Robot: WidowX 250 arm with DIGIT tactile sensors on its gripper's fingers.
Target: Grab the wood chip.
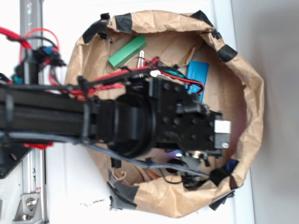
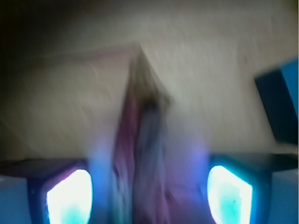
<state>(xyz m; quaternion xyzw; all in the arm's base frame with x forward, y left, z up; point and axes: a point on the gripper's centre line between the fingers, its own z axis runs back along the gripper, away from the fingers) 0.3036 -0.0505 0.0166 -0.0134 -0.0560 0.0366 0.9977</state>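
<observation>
Glowing at the bottom corners of the wrist view, the 2 fingertips of the claw stand spread, with the wood chip lying between them on the brown paper. Its long axis runs away from the camera, ragged tip pointing up-frame, blurred. A blue block sits well to the right. From the exterior view the arm hides the chip inside the paper-lined basin; a green block lies apart. The approach looks finished; next comes pinching across the chip's narrow width.
</observation>
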